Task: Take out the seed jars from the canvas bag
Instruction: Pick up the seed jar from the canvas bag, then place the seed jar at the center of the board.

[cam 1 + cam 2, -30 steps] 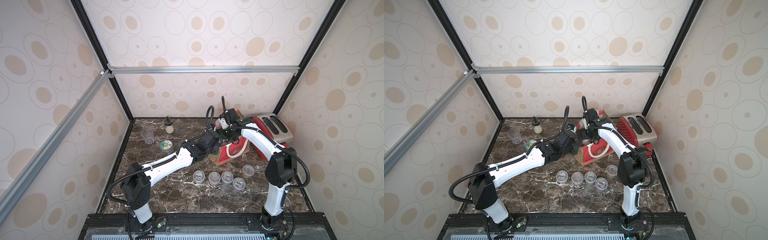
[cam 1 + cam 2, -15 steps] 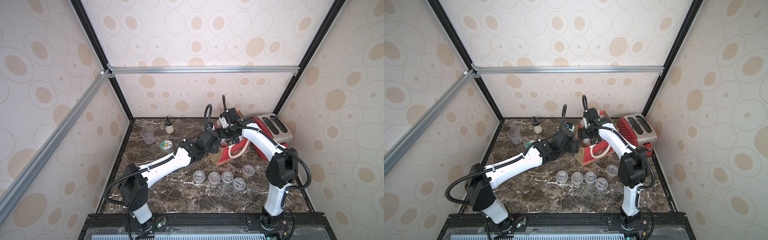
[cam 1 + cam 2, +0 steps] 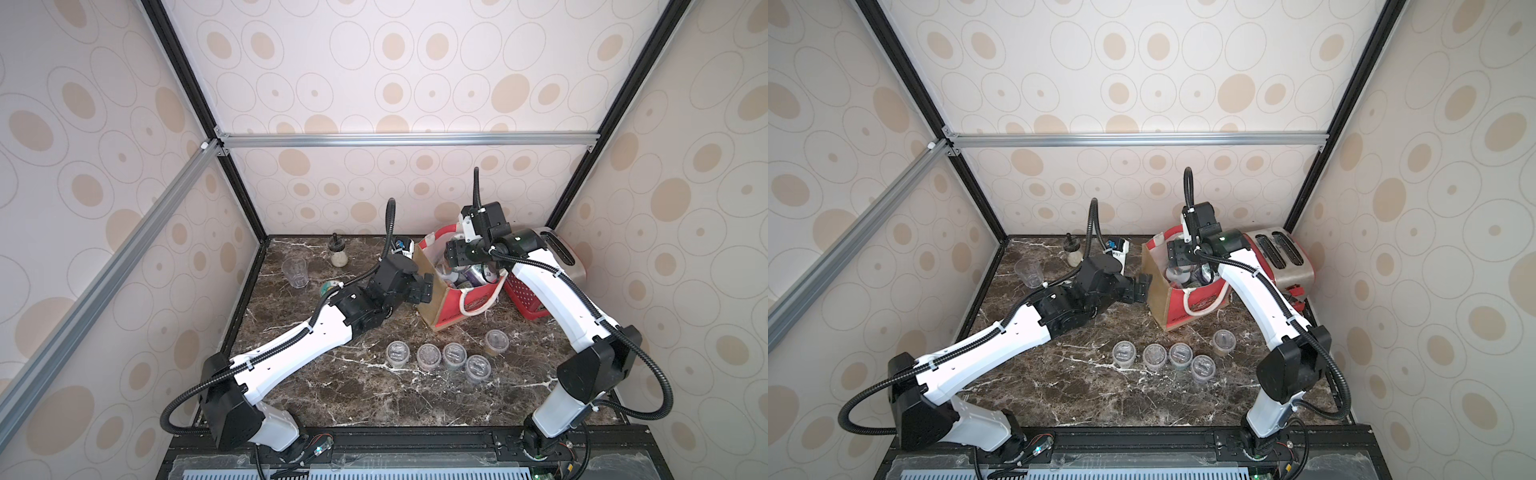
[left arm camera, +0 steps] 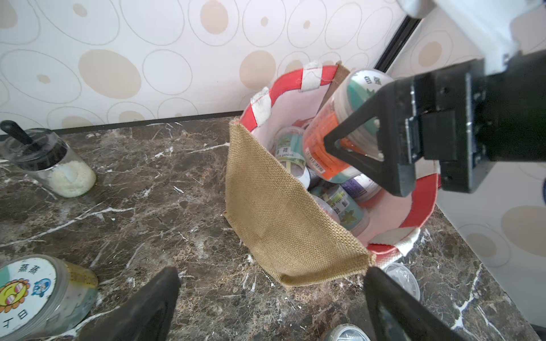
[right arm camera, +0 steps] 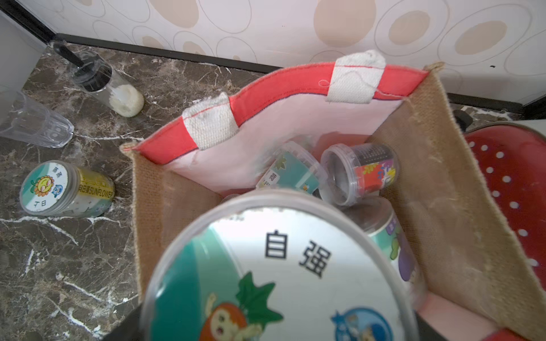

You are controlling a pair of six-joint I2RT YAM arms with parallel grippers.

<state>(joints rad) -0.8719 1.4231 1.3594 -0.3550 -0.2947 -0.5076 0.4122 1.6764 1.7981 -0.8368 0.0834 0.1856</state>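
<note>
The canvas bag (image 3: 440, 307) stands open at the back right, tan with red panels. My right gripper (image 3: 456, 257) hangs over its mouth, shut on a tall seed jar (image 4: 334, 130) with an orange label; its carrot-picture lid (image 5: 280, 271) fills the right wrist view. More seed jars (image 5: 359, 172) lie inside the bag. Several short clear-lidded jars (image 3: 429, 356) stand in front of it on the table. A sunflower jar (image 5: 66, 189) lies left of it. My left gripper (image 3: 419, 291) is open beside the bag's tan side (image 4: 280, 212), holding nothing.
A glass shaker (image 3: 338, 254) with a black knob and a clear tumbler (image 3: 294, 272) stand at the back left. A red dotted toaster (image 3: 557, 266) sits right behind the bag, against the right wall. The right arm reaches over the bag from the right.
My left gripper has opened wide and drawn back a little from the bag's tan side. My right gripper has narrowed onto the tall jar in the bag's mouth.
</note>
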